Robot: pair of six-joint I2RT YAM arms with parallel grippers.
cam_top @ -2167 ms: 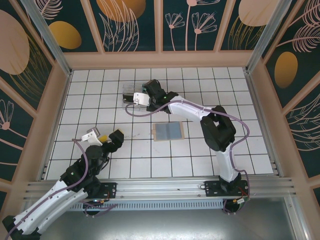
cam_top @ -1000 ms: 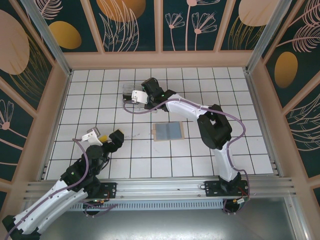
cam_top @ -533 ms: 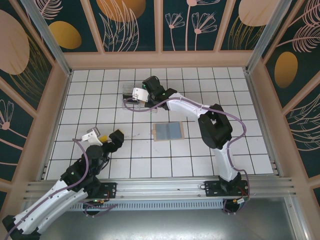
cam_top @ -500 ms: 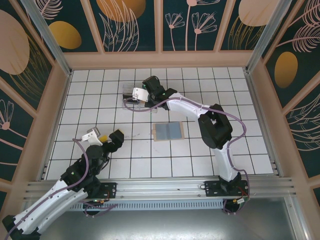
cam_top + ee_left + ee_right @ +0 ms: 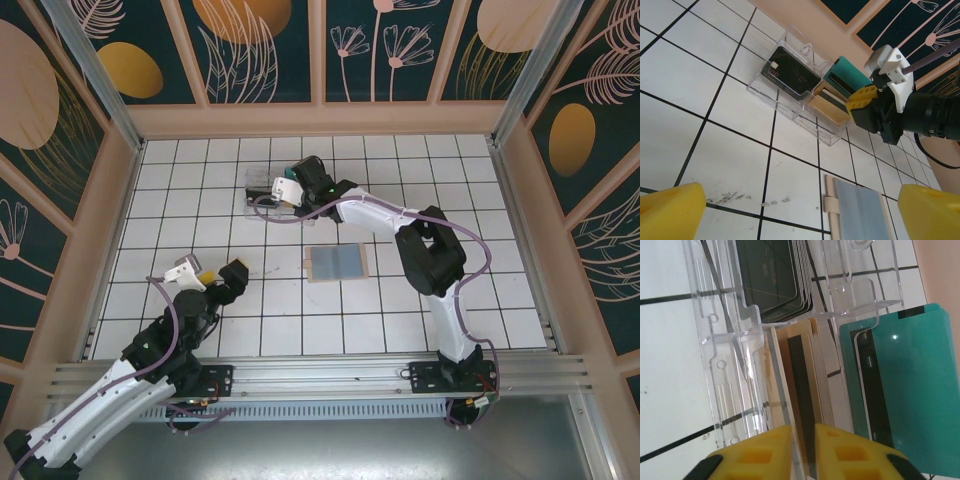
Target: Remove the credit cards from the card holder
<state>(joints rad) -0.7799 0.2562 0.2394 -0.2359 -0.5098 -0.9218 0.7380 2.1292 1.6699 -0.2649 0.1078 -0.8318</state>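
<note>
A: Right gripper [image 5: 802, 445] has edged rightward over the clear tray [image 5: 785, 112]. Fingers?
B: Almost together over the tan-gold stack of credit cards [image 5: 775, 380] filed there; clamped or not, I cannot tell. Left gripper [image 5: 800, 210] stands wide apart, empty.
A: And the card holder [image 5: 337, 263]?
B: Open and flat, long axis left-right, lying toward the bases from the right gripper, which I judge nearer.

Card holder [image 5: 337, 264] flat at table centre. Compartment tray [image 5: 262, 190] behind it, slightly to left. Credit cards [image 5: 790, 75] inside tray: one stack at left end, two at right end, one behind other. Right gripper [image 5: 802, 445] over nearer right stack. Left gripper [image 5: 800, 215] front left, well apart from both.
</note>
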